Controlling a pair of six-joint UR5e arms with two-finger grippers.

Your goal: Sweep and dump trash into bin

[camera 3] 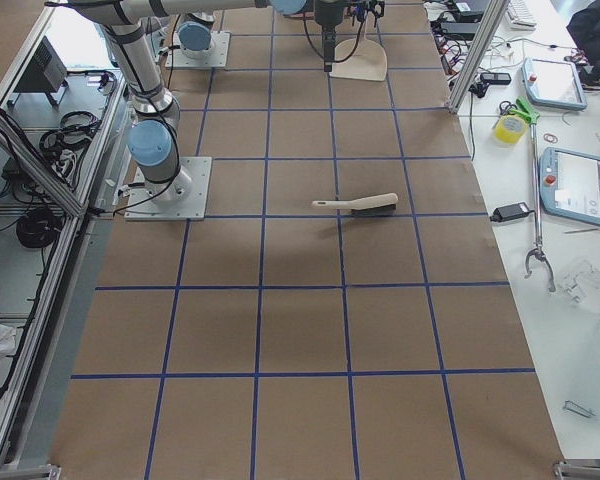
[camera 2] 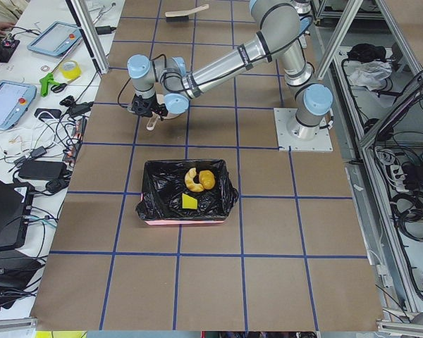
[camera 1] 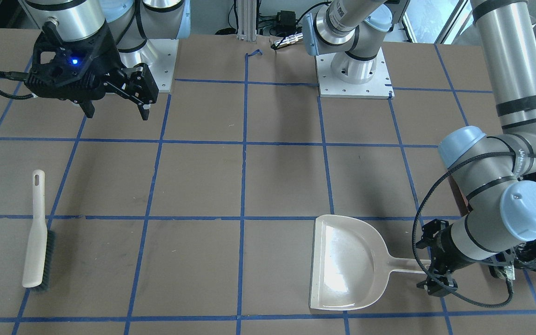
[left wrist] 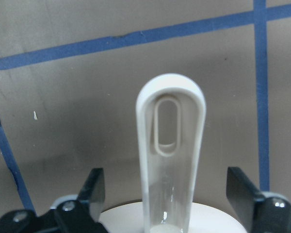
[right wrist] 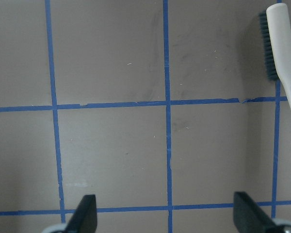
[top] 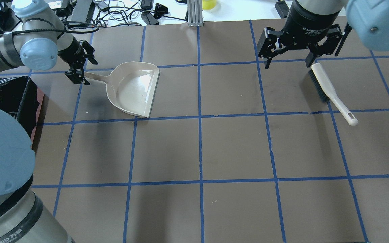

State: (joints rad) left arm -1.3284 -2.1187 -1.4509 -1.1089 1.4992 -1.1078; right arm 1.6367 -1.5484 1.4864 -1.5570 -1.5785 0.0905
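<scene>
Left gripper (camera 1: pixel 428 265), we note, sits spread around the beige plastic dustpan (camera 1: pixel 347 265) handle at the front-facing view's lower right; our right gripper (camera 1: pixel 118 114) hangs spread at upper left.

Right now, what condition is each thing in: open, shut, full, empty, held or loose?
trash: all three pieces lie inside the bin.
bin: upright, liner open, holding the trash.
dustpan: empty, flat on the table, not gripped.
brush: lying loose on the table.
left gripper: open, straddling the dustpan's handle.
right gripper: open, empty, above the table.
</scene>
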